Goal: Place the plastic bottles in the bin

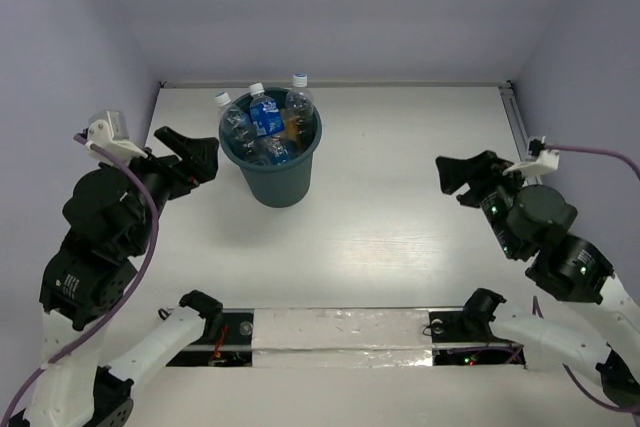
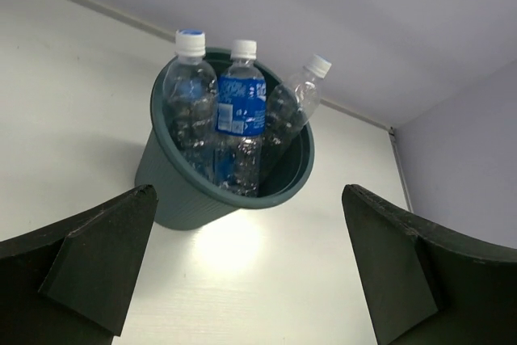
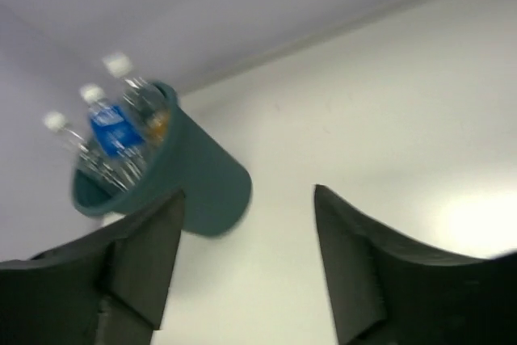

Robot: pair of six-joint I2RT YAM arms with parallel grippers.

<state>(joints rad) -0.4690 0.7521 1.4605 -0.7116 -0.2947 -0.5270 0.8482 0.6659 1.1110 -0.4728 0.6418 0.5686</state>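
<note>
The dark teal bin [image 1: 272, 183] stands upright at the back left of the table. Several white-capped plastic bottles [image 1: 268, 117] stand packed inside it, necks above the rim; a blue-labelled one [image 2: 241, 109] is in the middle and a bit of orange [image 1: 291, 128] shows among them. My left gripper [image 1: 192, 155] is open and empty, just left of the bin. My right gripper [image 1: 455, 179] is open and empty, well to the right of the bin. The bin also shows in the left wrist view [image 2: 174, 191] and the right wrist view [image 3: 202, 183].
White walls enclose the table at the back and both sides. A taped strip [image 1: 340, 337] runs along the near edge between the arm bases.
</note>
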